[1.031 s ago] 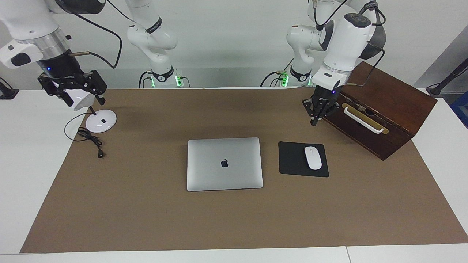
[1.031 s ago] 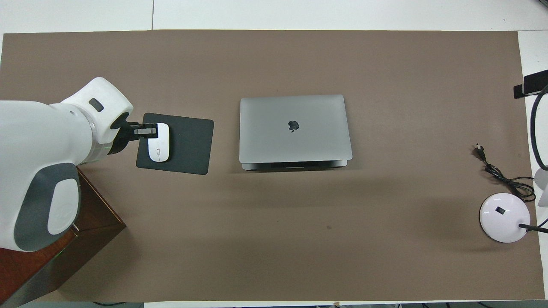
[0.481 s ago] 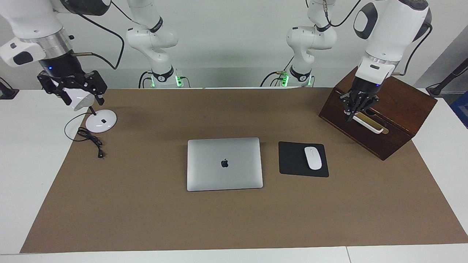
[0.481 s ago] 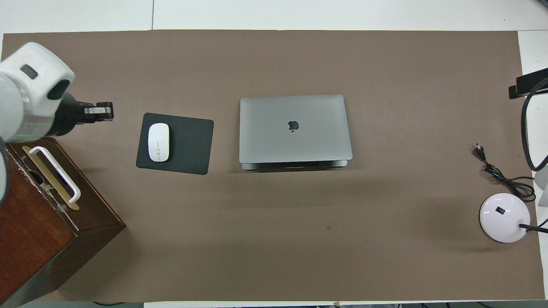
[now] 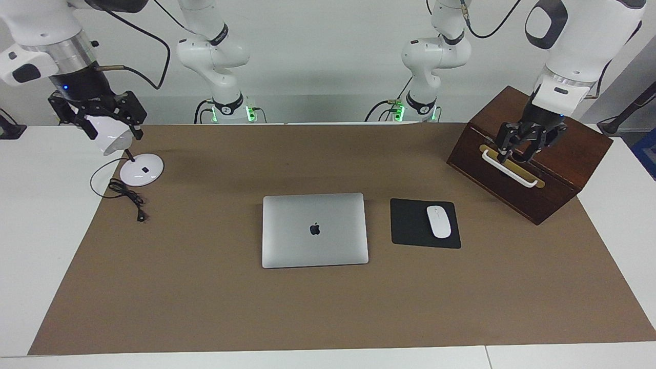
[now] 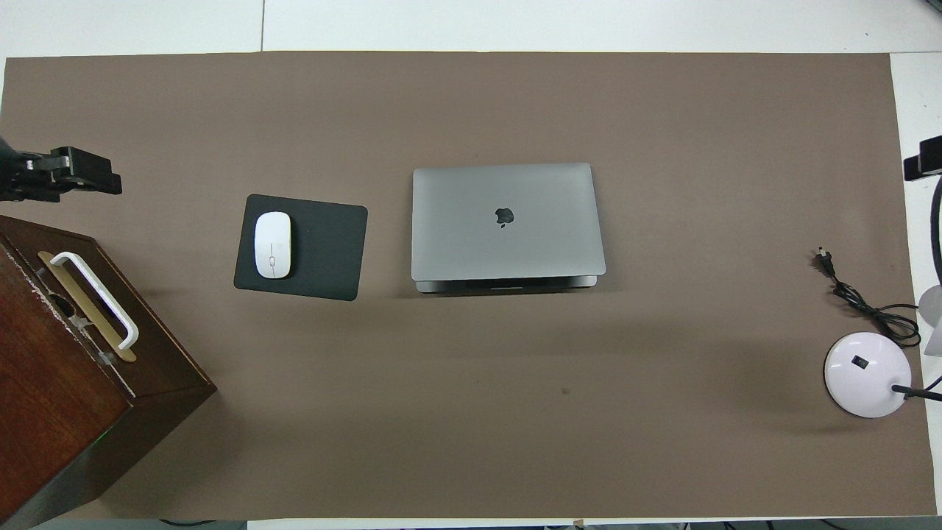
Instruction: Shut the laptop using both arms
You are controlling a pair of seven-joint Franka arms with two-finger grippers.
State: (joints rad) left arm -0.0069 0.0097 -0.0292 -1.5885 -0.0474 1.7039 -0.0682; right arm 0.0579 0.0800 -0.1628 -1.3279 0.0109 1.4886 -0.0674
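Note:
The silver-grey laptop (image 5: 314, 229) lies on the brown mat mid-table with its lid down and the apple logo up. In the overhead view the laptop (image 6: 508, 221) shows a thin dark seam between lid and base along the edge nearer to the robots. My left gripper (image 5: 527, 142) hangs open beside the wooden box, away from the laptop; its tip (image 6: 70, 168) shows at the overhead view's edge. My right gripper (image 5: 95, 115) is open and empty, up over the lamp's head at the right arm's end of the table.
A black mousepad (image 5: 412, 225) with a white mouse (image 5: 438, 221) lies beside the laptop, toward the left arm's end. A dark wooden box (image 5: 533, 154) with a white handle stands past it. A white desk lamp (image 5: 141, 169) and its cord (image 5: 128, 197) sit at the right arm's end.
My left gripper has swung away from beside the mousepad, up and out to beside the wooden box, and its fingers have spread. My right gripper has risen slightly. The laptop has not moved.

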